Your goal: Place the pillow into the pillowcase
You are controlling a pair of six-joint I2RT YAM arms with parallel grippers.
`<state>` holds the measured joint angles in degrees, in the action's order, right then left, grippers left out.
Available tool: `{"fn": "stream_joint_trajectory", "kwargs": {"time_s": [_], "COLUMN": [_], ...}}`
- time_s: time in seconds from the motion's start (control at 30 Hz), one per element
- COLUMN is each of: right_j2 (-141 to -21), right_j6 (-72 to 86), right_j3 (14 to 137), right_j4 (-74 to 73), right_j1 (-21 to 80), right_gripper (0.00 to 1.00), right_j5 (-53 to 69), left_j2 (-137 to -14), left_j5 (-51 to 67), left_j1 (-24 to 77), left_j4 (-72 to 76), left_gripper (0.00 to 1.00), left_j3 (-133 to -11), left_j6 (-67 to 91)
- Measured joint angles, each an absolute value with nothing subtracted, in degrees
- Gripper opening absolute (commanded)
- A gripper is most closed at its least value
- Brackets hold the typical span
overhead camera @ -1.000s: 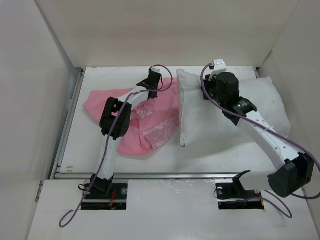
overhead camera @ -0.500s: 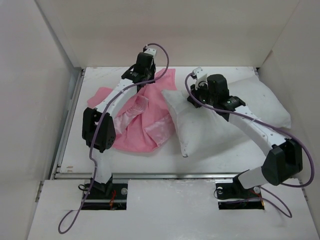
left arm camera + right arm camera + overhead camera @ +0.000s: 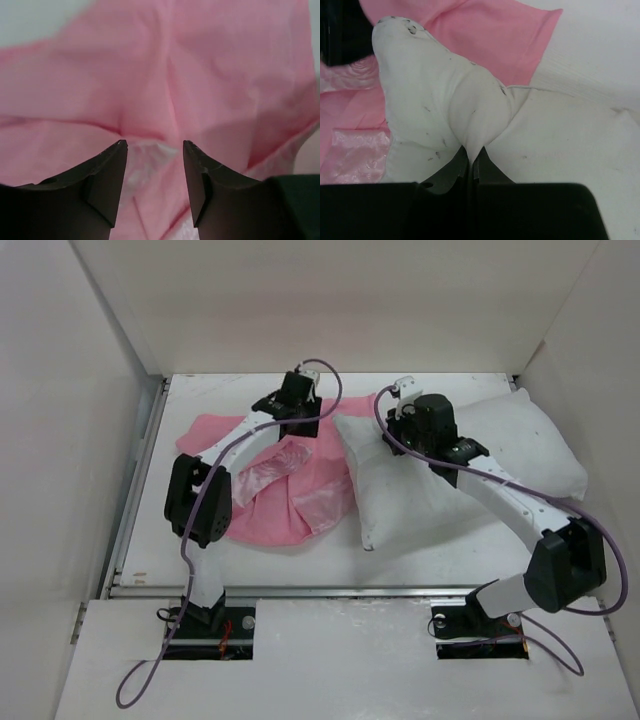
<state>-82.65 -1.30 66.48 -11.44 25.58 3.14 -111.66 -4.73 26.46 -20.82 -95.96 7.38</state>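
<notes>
Right wrist, pillow (image 3: 435, 100) fold pinched, pillowcase (image 3: 485, 35) cropped

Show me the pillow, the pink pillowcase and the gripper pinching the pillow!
pillow (image 3: 400, 502): top external view, on its bare white near part.
pillowcase (image 3: 272, 518): top external view, on its pink near part.
right gripper (image 3: 471, 153): right wrist view, between its fingertips, shut on a fold of the pillow.

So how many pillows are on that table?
1: the white pillow on the right of the table, a fold pinched by the right end effector. The pink pillowcase beside it seems to hide none.
</notes>
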Motion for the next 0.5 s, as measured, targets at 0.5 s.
{"fn": "stream_joint_trajectory", "kwargs": {"time_s": [0.5], "right_j2": [-76.51], "right_j6": [3.09], "right_j3": [63.79], "right_j4": [-10.24], "right_j1": [24.32], "right_gripper": [0.0], "right_j5": [-2.35], "left_j2": [-108.66], "left_j5": [-7.7], "left_j1": [34.81], "left_j4": [-20.49], "left_gripper": [0.45], "left_j3": [-77.67], "left_j6": [17.28]}}
